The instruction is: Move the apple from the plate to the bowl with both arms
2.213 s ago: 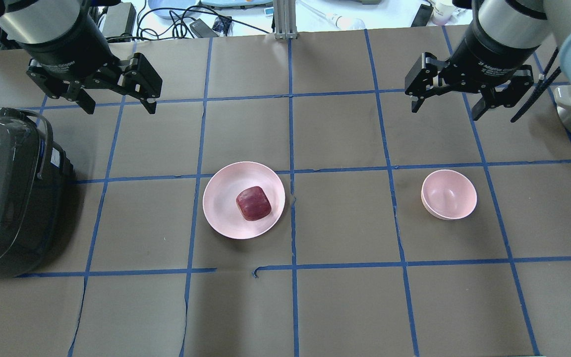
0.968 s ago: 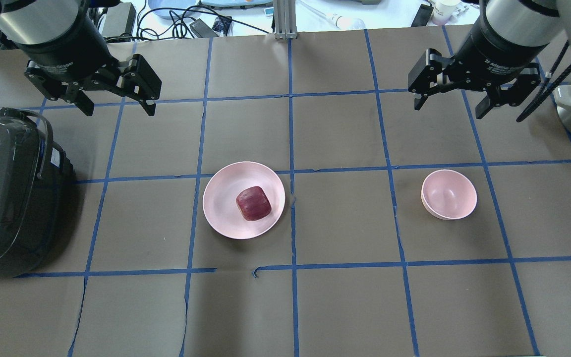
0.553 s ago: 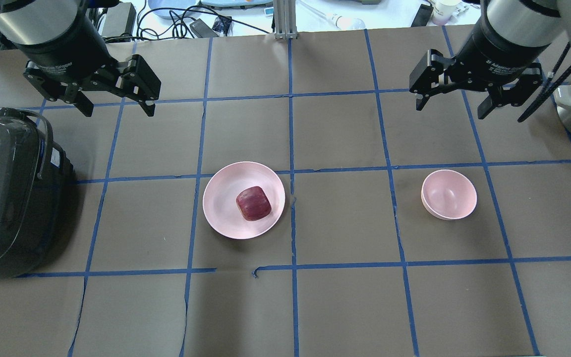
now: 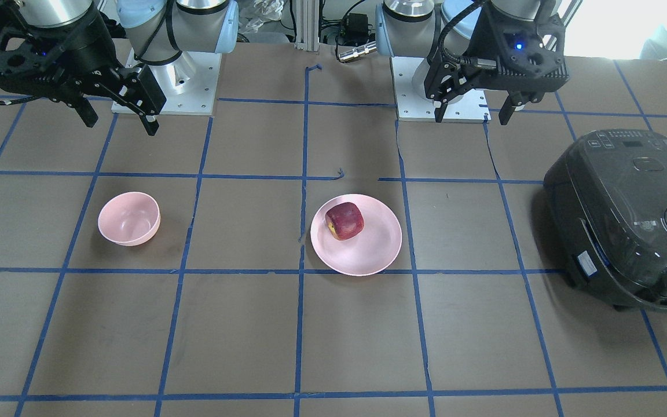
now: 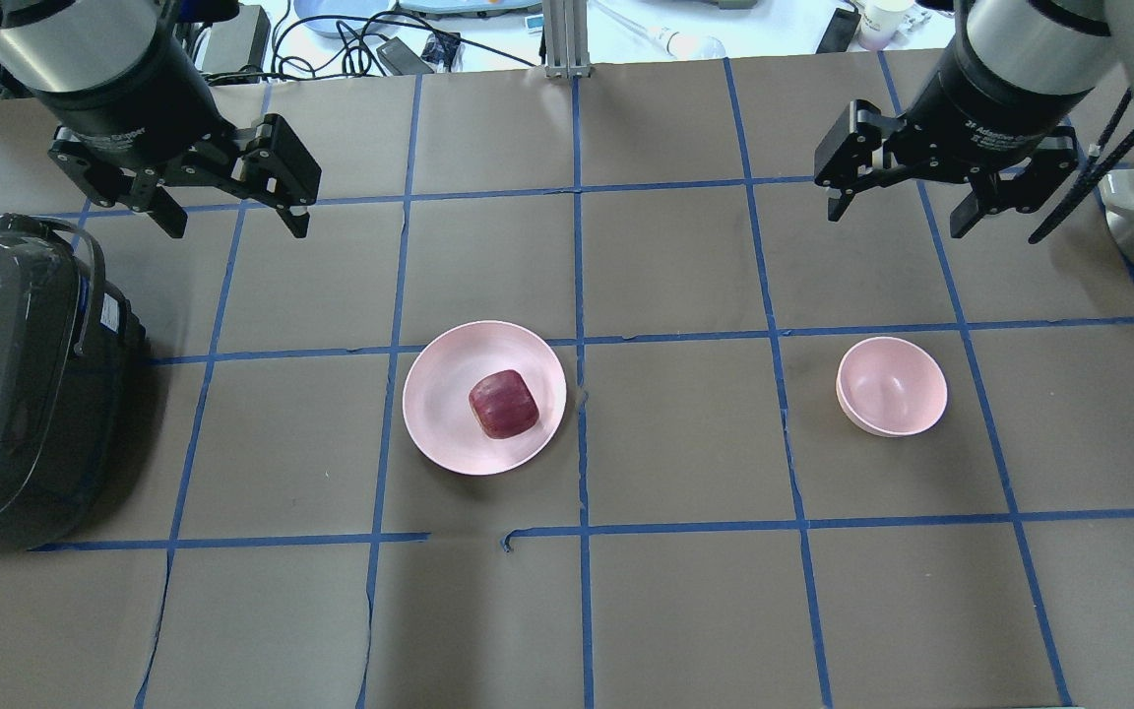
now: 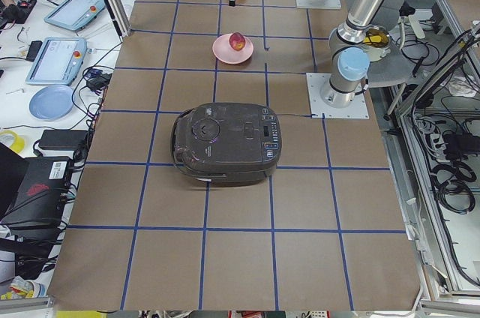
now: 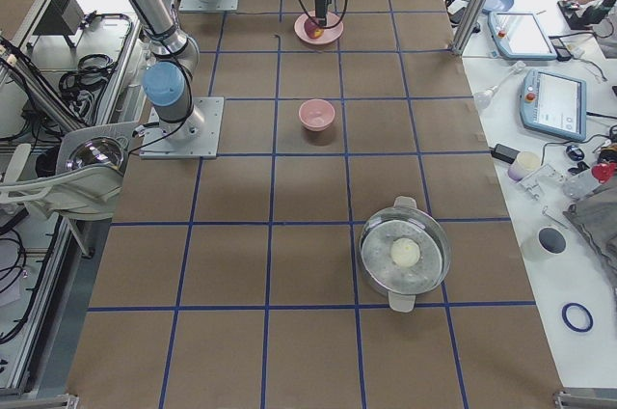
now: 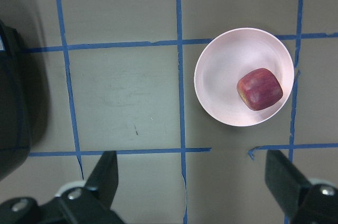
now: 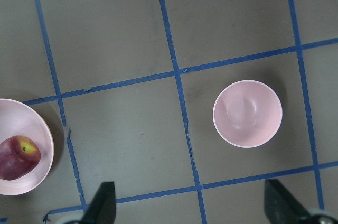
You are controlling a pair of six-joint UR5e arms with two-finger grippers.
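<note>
the apple [image 5: 504, 404] sits on the plate [image 5: 439, 389], a little off-centre toward the side nearer the bowl [image 5: 892, 386]; nothing touches it, and its yellowish patch shows in the front-facing and right wrist views; the plate lies near the middle of the desk [image 5: 685, 433], and the bowl stands upright and empty, well apart from the plate on the robot's right.

the left gripper [image 5: 237, 222] hangs high over the desk, well apart from the plate and off to its left; its fingers [image 5: 286, 182] are spread wide and hold nothing; its wrist view looks straight down, with the plate and apple off to one side of the gap between the fingers; the right gripper [image 5: 898, 219] hangs likewise high, near but not over the bowl, fingers [image 5: 843, 177] spread wide and empty; a dark rice cooker [image 5: 16, 384] sits at the desk's left end, near the left gripper.

as i judge it, the step in hand is the opening approach, and none of the transfer is done; the next move calls for the left gripper to shift until the apple is centred between its fingers, descend, and close on two of the blocky fruit's flatter sides without pressing the plate; then a lift, and probably a hand-over to the right gripper between plate and bowl.
</note>
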